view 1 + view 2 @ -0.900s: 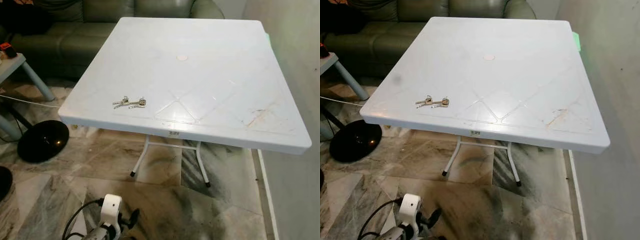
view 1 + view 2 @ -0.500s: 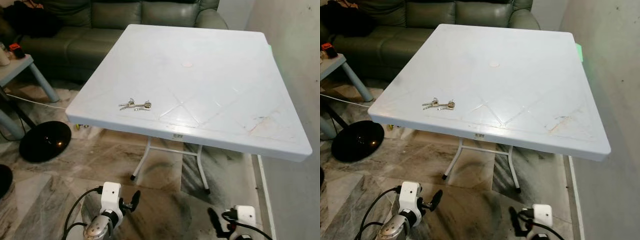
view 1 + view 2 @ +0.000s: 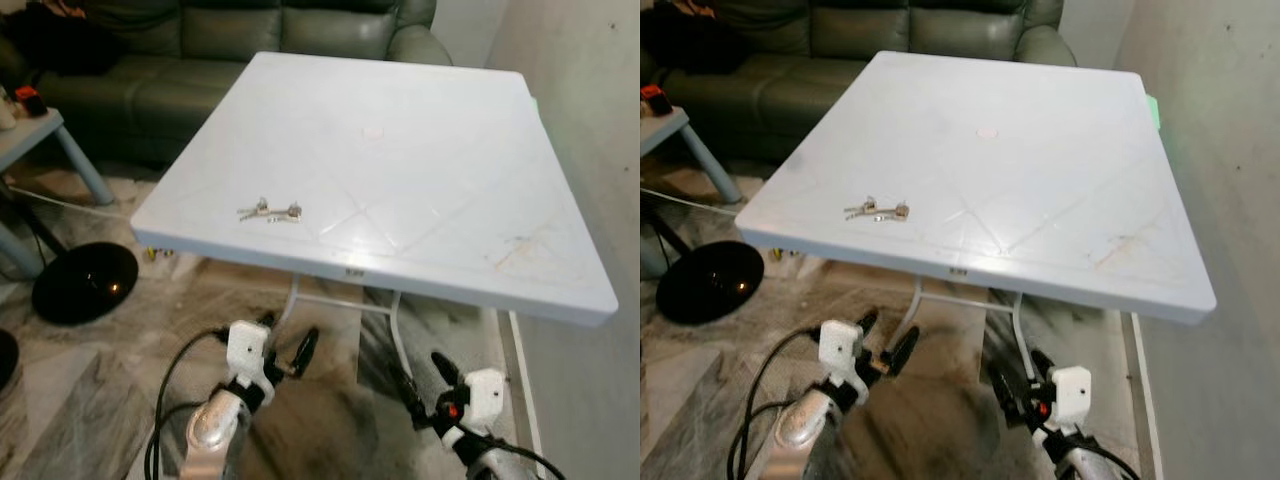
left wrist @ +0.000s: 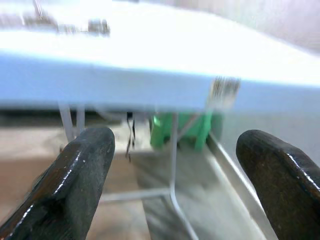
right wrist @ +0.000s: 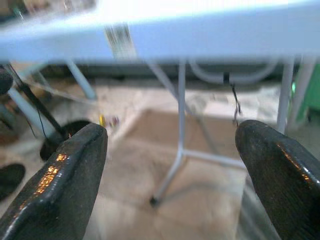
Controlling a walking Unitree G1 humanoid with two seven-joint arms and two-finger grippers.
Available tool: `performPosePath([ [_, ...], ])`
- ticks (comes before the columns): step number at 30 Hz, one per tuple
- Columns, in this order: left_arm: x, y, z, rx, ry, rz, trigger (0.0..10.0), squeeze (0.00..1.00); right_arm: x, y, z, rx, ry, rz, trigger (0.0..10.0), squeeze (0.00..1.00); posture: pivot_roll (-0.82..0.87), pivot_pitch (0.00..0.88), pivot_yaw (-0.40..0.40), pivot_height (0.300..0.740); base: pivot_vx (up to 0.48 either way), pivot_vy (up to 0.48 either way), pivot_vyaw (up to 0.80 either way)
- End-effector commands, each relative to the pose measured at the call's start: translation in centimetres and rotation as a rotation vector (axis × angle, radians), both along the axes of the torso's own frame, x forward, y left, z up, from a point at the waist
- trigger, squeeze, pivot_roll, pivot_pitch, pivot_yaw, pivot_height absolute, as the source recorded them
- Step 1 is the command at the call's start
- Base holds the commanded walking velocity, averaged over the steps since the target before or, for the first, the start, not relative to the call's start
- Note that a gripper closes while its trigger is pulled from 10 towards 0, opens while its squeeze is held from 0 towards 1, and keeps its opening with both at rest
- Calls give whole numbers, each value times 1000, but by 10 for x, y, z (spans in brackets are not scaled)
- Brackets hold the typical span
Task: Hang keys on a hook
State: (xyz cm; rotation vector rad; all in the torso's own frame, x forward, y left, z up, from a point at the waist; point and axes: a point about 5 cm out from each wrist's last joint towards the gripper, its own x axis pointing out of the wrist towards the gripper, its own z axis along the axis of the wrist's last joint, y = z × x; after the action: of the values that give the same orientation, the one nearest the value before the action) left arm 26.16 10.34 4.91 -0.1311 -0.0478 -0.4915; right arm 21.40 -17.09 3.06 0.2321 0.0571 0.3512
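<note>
We are standing at the near edge of the white folding table (image 3: 420, 190); keys (image 3: 268, 211) are lying flat on top at about 8 o'clock from table centre, just inside the near-left edge, untouched.

Left gripper (image 3: 285, 352) is hovering below table-edge height, fingers (image 4: 75, 185) spread wide with nothing between them; right gripper (image 3: 418, 378) is doing the same at 5 o'clock of the frame, fingers (image 5: 65, 185) spread, empty; both are well short of the keys. Wrist views are looking at the table's underside edge and white legs (image 5: 177, 165), with motion blur.

We are judging this as pre-reach; pickup not yet done; no hook is visible, so the hang target is unconfirmed.

Risks as we are reading it:
- grippers are sitting under the tabletop lip; raising straight up could clip the edge
- keys are thin and flat on smooth plastic; long fingers could skate them toward the near edge and off onto the marble floor (image 3: 80, 390)
- the bunch is looking like two linked clusters; pinching one could leave the other dangling and swinging
- blur is suggesting the body is in motion; reaching now could miss.
</note>
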Motion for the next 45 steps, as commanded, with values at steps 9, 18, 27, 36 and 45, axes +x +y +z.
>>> performPosePath([
  [9, 8, -9, 31, -43, 5, 85, 10000, 0, 25, 6, 49, 161, -89, -65, 10000, 0, 88, 44, -36, 740, 0, 0, 0],
  [18, 37, -1, 65, -65, -5, 214, 10000, 0, 54, -1, 82, 81, -146, -235, 10000, 0, 87, 38, -24, 740, 0, 0, 0],
  [27, 63, 12, 85, -124, 19, 351, 10000, 0, 66, -1, 89, -28, -176, -291, 10000, 0, 84, 35, 0, 740, 0, 0, 0],
  [36, 76, 12, 92, -112, 51, 511, 10000, 0, 71, 2, 91, -29, -179, -284, 10000, 0, 99, 49, -9, 740, 0, 0, 0],
  [45, 74, 4, 90, -151, 70, 488, 10000, 0, 72, 3, 91, -36, -177, -273, 10000, 0, 107, 56, -25, 740, 0, 0, 0],
])
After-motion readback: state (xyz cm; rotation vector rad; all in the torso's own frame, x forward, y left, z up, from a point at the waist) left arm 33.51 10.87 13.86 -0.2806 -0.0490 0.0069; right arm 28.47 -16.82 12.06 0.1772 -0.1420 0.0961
